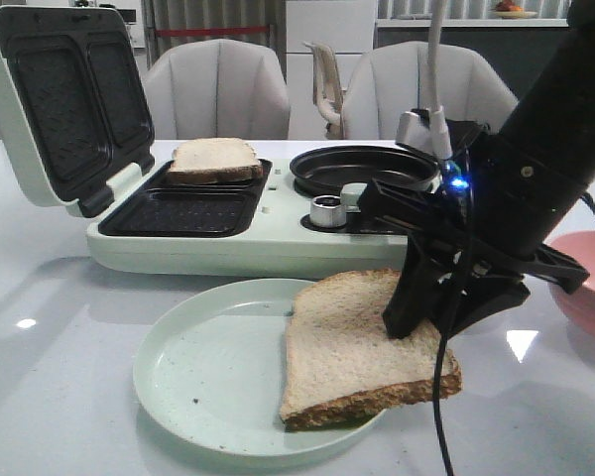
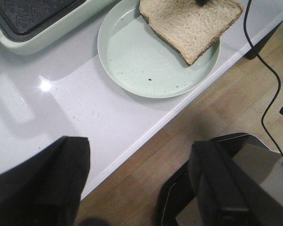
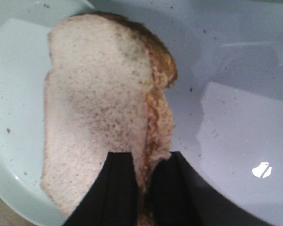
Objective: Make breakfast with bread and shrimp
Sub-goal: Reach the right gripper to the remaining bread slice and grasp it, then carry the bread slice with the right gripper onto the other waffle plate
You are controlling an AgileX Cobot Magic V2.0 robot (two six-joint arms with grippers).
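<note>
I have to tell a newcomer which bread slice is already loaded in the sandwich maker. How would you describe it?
Find the pale green sandwich maker with its lid raised, behind the round plate. The loaded bread slice lies in its rear dark tray. Unlike the other slice, which the right pincer grips over the plate, nothing touches it.

The right gripper [image 3: 142, 188] pinched the crust edge of a bread slice [image 3: 96, 113] between its black fingers [image 3: 115, 188]. The slice lay over the rim of a pale green plate [image 3: 14, 94], its crust side reaching above the grey table [image 3: 236, 94]
</note>
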